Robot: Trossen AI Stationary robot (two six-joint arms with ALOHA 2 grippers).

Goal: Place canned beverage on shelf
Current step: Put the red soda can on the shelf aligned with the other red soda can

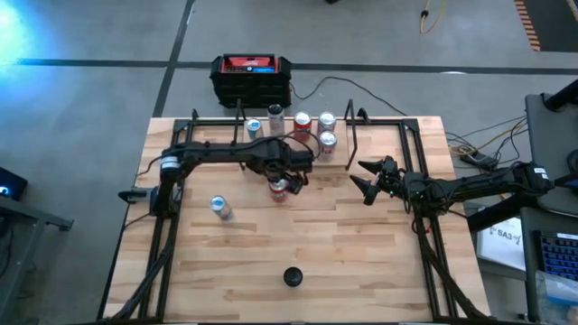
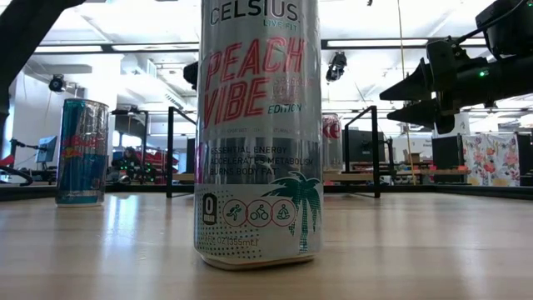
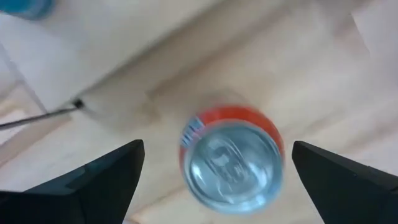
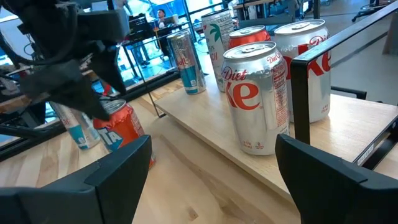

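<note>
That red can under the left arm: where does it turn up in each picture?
High view: red can mid-table, below the left end effector.
Low view: not visible; the tall Celsius can fills the middle.
Left wrist view: centre, seen from above, between open fingers.
Right wrist view: left side, by the shelf.
Shared landmark: the shelf.

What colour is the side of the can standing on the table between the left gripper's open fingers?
Red-orange, under a silver lid; the can shows best in the left wrist view.

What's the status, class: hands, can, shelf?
Left hand open above red can, not gripping. Right hand open, idle beside shelf. Five cans already on shelf; blue can stands apart on the table.
</note>
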